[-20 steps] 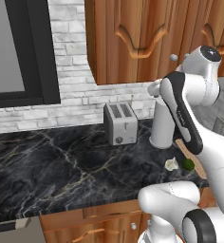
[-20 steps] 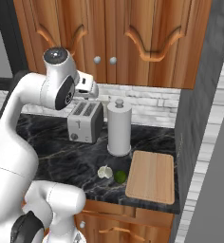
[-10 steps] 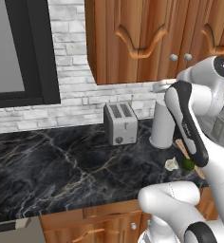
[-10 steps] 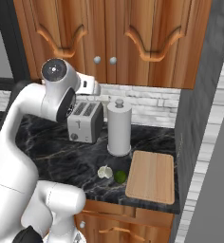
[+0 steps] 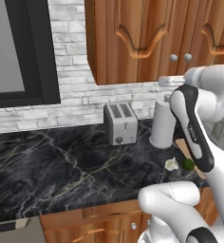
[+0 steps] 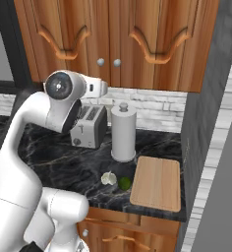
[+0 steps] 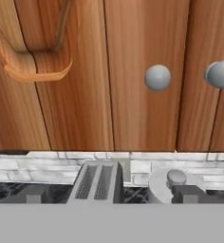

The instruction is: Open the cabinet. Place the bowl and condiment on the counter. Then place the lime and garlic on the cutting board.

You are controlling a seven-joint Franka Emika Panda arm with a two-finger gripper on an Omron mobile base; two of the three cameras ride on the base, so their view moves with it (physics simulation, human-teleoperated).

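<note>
Arm has sunk and drawn back since the earlier frame, hand now tilted up toward the cabinet (image 6: 113,39), whose doors are shut. Pincer (image 7: 109,201) released, jaws wide, holding nothing, facing the two round knobs (image 7: 157,77). Garlic (image 6: 107,178) and lime (image 6: 124,183) sit on the counter (image 5: 61,171), touching, just left of the cutting board (image 6: 157,183). Toaster (image 6: 88,127) and paper-towel roll (image 6: 123,133) stand behind.

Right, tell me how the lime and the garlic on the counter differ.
The lime is bright green and smoothly round; the garlic is whitish and lumpy. The lime lies nearer the cutting board, the garlic on its far side. Both are small, similar in size, and sit side by side on the counter, off the board.
</note>
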